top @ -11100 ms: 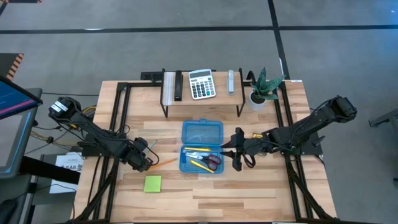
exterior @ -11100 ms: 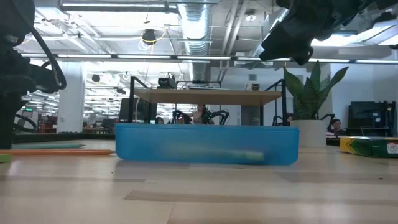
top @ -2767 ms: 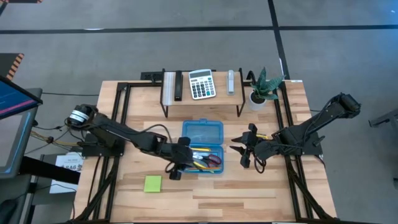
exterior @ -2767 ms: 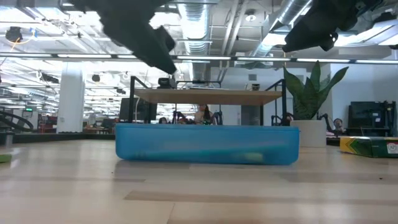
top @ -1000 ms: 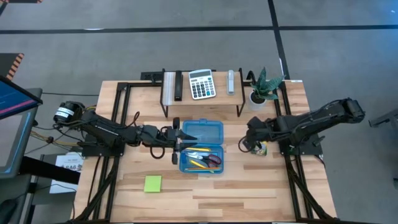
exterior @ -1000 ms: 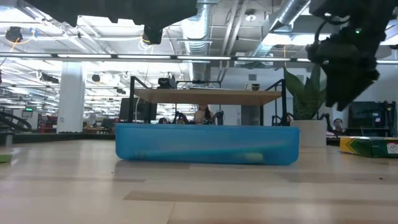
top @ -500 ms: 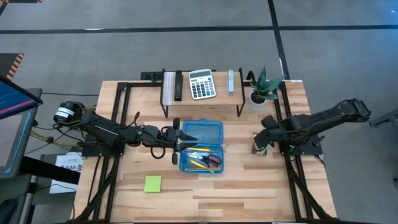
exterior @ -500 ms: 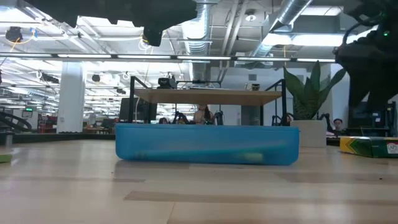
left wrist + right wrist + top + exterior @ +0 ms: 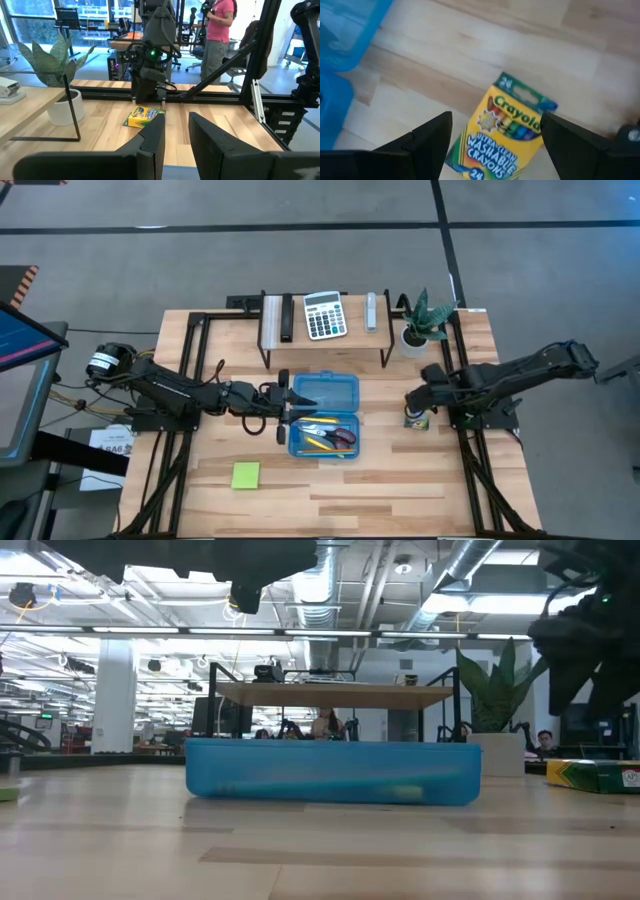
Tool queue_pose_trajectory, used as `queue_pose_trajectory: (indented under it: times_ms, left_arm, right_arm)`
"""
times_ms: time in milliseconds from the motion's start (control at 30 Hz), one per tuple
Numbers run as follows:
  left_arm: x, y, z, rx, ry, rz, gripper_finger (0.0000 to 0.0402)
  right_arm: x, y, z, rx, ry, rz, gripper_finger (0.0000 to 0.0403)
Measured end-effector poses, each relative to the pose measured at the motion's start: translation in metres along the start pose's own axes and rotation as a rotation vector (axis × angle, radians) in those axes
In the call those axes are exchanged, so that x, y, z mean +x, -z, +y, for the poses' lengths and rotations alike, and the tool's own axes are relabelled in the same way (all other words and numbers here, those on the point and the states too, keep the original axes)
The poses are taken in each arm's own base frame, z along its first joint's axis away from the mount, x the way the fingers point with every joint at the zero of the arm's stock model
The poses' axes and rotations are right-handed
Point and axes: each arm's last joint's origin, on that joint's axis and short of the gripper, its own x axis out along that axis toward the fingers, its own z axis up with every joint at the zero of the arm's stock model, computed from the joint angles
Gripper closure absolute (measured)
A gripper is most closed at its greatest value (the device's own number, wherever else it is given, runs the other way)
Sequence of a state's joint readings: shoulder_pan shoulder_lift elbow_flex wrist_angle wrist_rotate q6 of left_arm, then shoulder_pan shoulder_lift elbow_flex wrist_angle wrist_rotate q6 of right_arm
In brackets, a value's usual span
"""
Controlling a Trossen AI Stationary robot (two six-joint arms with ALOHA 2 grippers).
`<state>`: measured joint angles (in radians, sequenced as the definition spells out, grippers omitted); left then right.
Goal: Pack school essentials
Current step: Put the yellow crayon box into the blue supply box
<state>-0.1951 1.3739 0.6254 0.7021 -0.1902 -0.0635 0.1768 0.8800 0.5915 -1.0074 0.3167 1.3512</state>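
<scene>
Fingers spread wide, the right gripper (image 9: 492, 145) had dropped over the crayon box (image 9: 502, 135), ready to grasp; left gripper (image 9: 175, 135) waited, fingers narrowly parted.

Bare table (image 9: 400, 470) btwn blue case (image 9: 325, 415) & crayon box (image 9: 418, 418); shelf (image 9: 325, 330) behind.

Our two dark arms, matte and jointed

We see the left arm (image 9: 170, 388) black with a white-ringed joint and loose cables; the right arm (image 9: 510, 373) is black too, its wrist lit by a small green light, both ending in blunt dark fingers (image 9: 153, 137).
</scene>
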Motion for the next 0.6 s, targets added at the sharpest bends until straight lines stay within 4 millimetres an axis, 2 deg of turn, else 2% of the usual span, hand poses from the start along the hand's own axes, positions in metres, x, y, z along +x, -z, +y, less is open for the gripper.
queue_pose_trajectory:
  times_ms: [233,600]
  left_arm:
    - [0.0000,0.0000,0.0000,0.000,0.000,0.000,0.0330]
    - [0.0000,0.0000,0.0000,0.000,0.000,0.000,0.0329]
  right_arm:
    - [0.0077,-0.0016,0.0020,0.047,0.030,0.136,0.0071]
    - [0.0102,-0.0041,0.0001,0.122,0.058,0.178,0.0006]
